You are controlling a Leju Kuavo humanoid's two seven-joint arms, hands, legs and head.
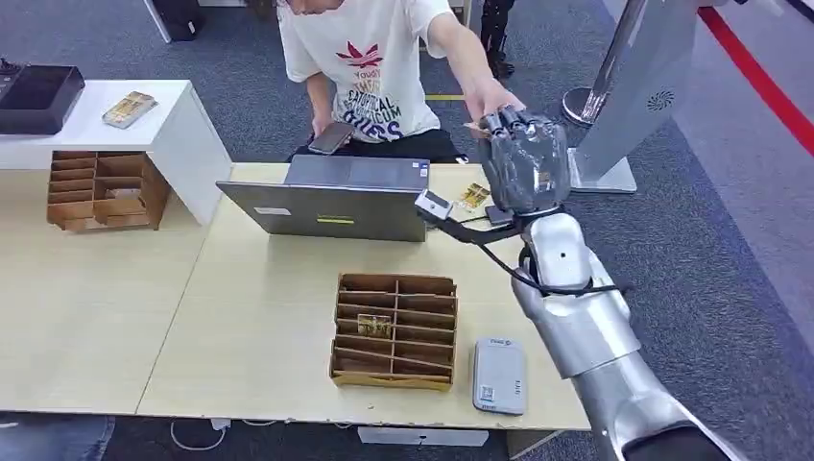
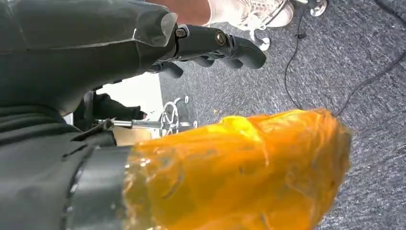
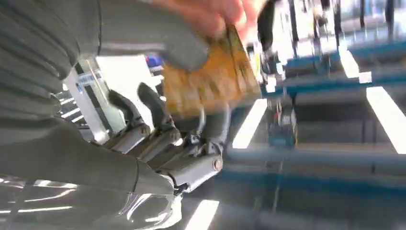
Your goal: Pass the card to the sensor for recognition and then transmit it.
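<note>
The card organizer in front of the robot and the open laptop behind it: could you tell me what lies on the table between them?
In the head view, the stretch between the card organizer and the laptop is bare light tabletop.

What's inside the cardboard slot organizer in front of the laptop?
The organizer holds one gold card lying in a middle slot. The other slots look empty, though their dividers hide the depths.

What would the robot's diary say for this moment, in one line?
phase: handover | right hand: raised, open | person's hand: on card | left hand: hanging, holding nothing | sensor: on table
</note>
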